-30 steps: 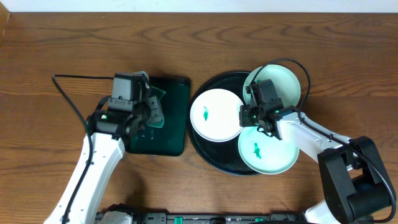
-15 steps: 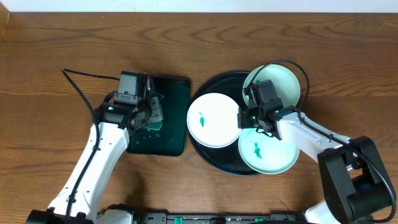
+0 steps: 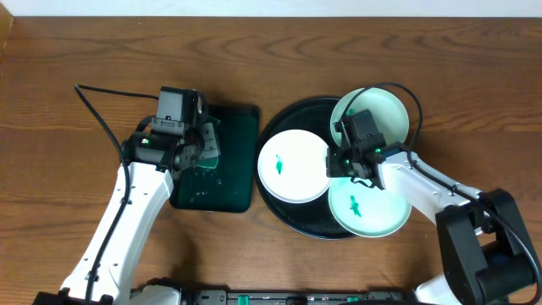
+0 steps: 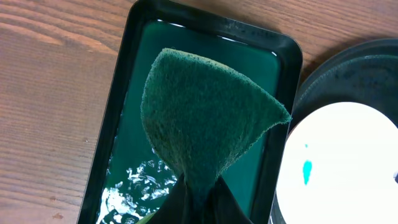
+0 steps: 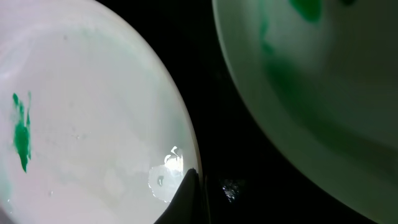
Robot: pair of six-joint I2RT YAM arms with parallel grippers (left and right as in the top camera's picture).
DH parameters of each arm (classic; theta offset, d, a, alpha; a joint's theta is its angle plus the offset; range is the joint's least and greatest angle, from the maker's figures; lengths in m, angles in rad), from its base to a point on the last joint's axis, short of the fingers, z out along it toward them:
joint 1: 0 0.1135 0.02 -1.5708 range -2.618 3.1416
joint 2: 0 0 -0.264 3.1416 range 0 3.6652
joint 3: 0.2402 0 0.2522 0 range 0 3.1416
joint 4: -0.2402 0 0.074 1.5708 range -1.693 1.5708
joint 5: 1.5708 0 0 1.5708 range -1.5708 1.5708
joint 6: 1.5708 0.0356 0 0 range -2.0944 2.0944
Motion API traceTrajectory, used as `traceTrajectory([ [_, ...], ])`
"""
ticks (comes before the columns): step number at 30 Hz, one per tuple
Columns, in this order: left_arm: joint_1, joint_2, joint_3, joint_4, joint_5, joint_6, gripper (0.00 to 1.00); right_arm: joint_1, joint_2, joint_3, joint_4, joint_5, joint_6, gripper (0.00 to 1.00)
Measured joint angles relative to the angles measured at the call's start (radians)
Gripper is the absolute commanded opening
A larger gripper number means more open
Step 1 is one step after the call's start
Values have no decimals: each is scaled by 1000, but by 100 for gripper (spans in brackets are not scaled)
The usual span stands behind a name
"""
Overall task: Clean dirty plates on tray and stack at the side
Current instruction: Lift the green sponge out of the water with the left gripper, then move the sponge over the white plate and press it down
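Pinching green sponge (image 4: 205, 118): left gripper (image 4: 194, 202), jaws clamped on pad's lower corner, pad fanned out ahead of fingers. Directly below it: dark green rectangular tray (image 4: 122, 93), shallow water, foam patch close to fingers. Right gripper (image 5: 189, 190): fingers pressed together, holding white plate (image 5: 81, 124) by its rim. Mint plate (image 5: 323, 93) just across dark gap of black tray (image 5: 211, 93); green smear on each. Third plate (image 3: 391, 114) behind right gripper, partly under wrist. All three plates on black tray.
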Motion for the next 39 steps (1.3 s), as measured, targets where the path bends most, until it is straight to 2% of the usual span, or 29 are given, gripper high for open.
traceTrajectory([
  [21,0,3,2,2,0,4,7,0,-17,0,-1,72,0,1],
  [31,0,288,256,-119,0,30,7,0,-17,0,1,76,0,1],
  [35,-21,335,274,-131,-4,29,7,0,-17,0,0,77,0,1],
  [39,-103,343,274,-135,8,20,7,0,-17,0,0,77,0,1],
])
